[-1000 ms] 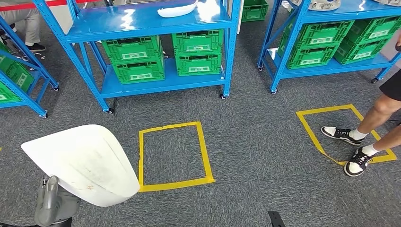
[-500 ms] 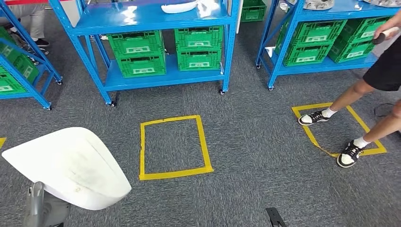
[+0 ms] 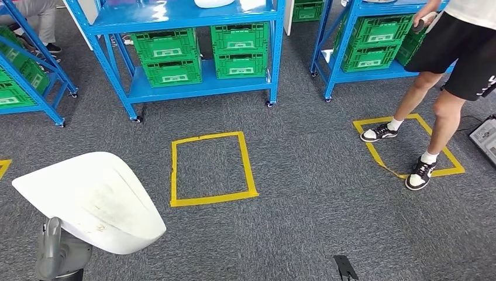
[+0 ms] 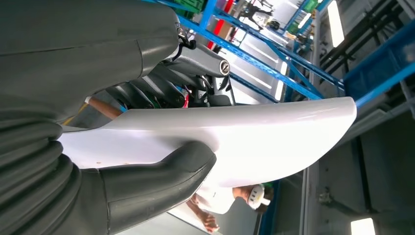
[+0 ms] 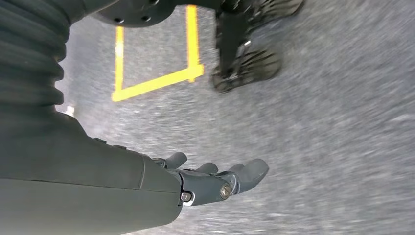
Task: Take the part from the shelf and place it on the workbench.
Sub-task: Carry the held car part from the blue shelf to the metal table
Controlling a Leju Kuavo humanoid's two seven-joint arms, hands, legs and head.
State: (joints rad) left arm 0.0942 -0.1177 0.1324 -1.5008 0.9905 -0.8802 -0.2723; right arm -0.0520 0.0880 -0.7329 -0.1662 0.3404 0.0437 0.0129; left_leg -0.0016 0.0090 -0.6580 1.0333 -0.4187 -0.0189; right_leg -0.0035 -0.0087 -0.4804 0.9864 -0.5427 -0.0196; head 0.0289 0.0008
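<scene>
The left hand [image 4: 147, 161] grips the white curved part [image 3: 93, 199], thumb under its edge, carrying it low at the robot's left above the carpet. The right hand [image 5: 215, 181] hangs loose, fingers apart, holding nothing. Green crates [image 3: 205, 55] fill the blue shelf [image 3: 193, 88]; their contents are hidden. The part's long axis runs left-right, its narrow end pointing left.

Left hand holding the white part.
The left hand [image 4: 161, 132] grips the curved white part [image 4: 254, 137], thumb beneath and darker fingers [image 4: 195, 93] above; blue shelf rails [image 4: 274, 68] stand behind.
</scene>
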